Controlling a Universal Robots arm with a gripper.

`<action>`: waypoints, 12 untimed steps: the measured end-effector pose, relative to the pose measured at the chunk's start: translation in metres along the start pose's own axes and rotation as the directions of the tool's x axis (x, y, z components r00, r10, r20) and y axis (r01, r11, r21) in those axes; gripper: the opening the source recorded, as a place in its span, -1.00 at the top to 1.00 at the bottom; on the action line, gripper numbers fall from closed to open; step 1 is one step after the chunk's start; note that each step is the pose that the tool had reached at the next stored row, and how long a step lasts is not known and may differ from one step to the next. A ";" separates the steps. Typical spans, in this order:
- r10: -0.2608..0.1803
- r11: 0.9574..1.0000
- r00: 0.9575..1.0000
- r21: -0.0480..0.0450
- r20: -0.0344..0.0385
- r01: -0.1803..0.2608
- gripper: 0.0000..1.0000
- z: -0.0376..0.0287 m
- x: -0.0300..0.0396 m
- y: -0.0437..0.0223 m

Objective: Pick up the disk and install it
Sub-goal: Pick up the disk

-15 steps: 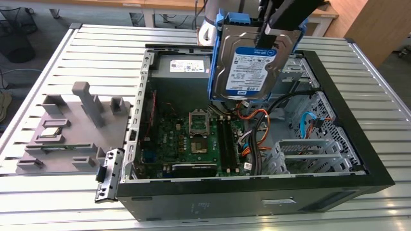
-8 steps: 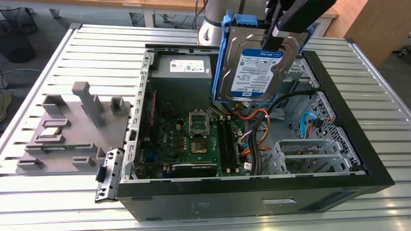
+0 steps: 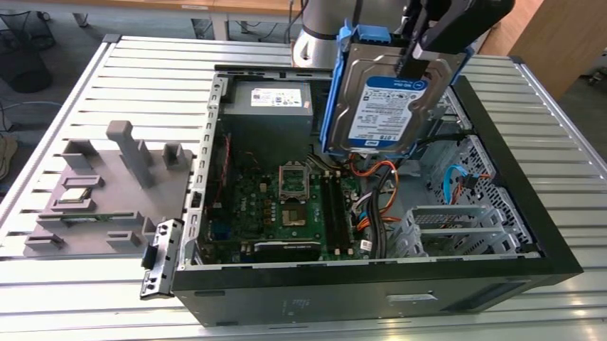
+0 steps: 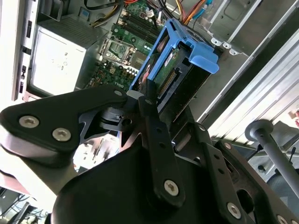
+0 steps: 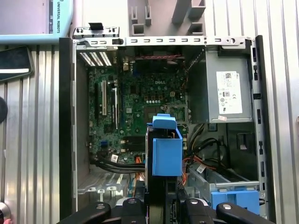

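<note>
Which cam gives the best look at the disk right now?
Exterior view: the disk hangs label-out in the gripper above the open computer case. The second wrist view shows its connector end and blue bracket; the first wrist view shows it edge-on, mostly blue bracket.

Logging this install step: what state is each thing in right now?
computer case: lying on its side, open on top.
disk: held in the air on edge above the computer case, not installed.
claw: shut on the disk.
power supply: mounted inside the computer case.
</note>
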State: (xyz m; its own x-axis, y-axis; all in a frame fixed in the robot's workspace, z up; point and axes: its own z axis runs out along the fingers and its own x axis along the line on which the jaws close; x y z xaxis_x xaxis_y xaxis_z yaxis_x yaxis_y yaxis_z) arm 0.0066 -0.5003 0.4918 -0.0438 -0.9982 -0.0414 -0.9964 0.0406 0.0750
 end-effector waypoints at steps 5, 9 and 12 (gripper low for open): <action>0.004 1.000 1.000 0.000 0.000 -0.004 0.30 -0.0003 0.0065 -0.0023; 0.006 1.000 1.000 0.000 0.000 -0.006 0.30 -0.0005 0.0121 -0.0040; 0.008 1.000 1.000 0.000 0.001 -0.008 0.30 -0.0006 0.0160 -0.0053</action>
State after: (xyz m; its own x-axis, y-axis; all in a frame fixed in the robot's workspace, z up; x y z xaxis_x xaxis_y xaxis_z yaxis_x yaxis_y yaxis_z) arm 0.0113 -0.5165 0.4914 -0.0523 -0.9978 -0.0414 -0.9960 0.0491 0.0750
